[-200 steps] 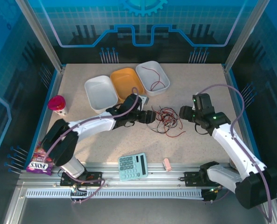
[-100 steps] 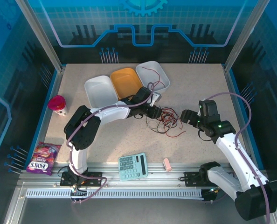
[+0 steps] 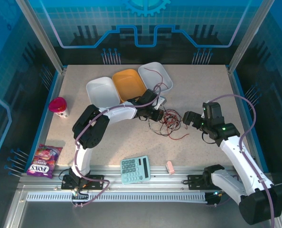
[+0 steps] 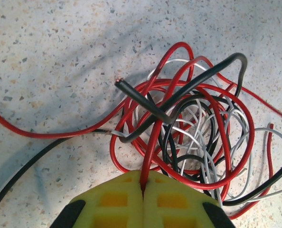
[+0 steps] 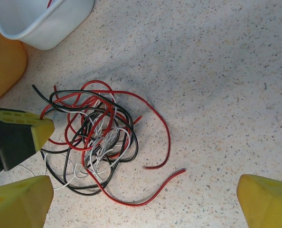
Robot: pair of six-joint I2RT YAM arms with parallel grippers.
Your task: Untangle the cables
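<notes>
Cables (image 3: 167, 122) in a messy heap on the table (image 3: 202, 85).
From above, the left end effector (image 3: 156, 115) touches the heap's left side, and the right end effector (image 3: 187, 118) sits near its right side. In the left wrist view, the yellow fingers (image 4: 112, 199) are squeezed together on one red cable (image 4: 153, 147). In the right wrist view, the yellow fingers (image 5: 17, 202) stand wide apart, with the heap just ahead.

Glossy cables (image 4: 142, 100) (matt speckled tabletop (image 4: 46, 42)).
</notes>
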